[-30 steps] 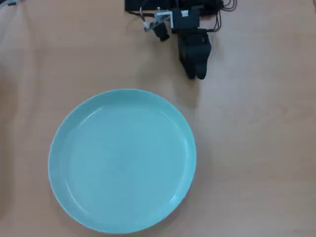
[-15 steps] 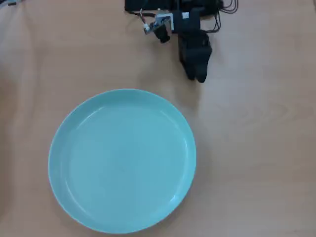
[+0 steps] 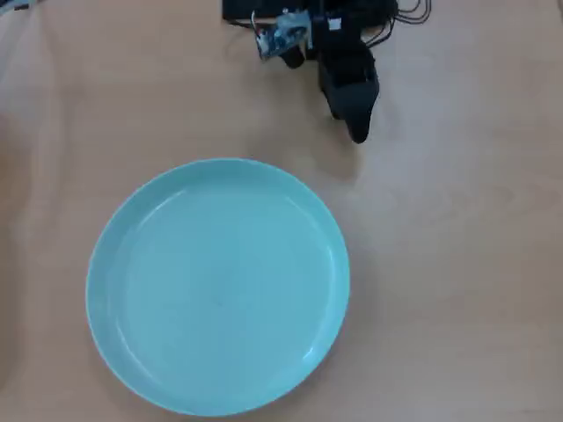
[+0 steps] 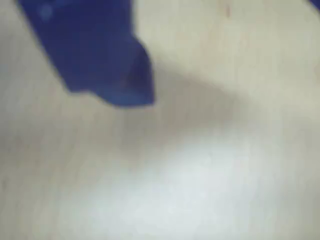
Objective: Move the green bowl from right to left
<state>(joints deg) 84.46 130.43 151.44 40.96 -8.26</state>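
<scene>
— On the wooden table point(image 3: 457, 264), where is the green bowl point(image 3: 218, 286)?
— Low and left, overhead view. The black gripper point(image 3: 358, 132) is up top, apart.
— Open?
— Yes, though just one tip shows.

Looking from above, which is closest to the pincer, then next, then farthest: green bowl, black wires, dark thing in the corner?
1. Green bowl: its rim lies just below-left of the pincer.
2. Black wires: top edge, above-right.
3. Dark thing: far top-left corner.

Setting is looking like a hobby bench: pale wood-grain counter point(image 3: 457, 264), loose wiring point(image 3: 400, 13) trailing at the arm's base.
</scene>
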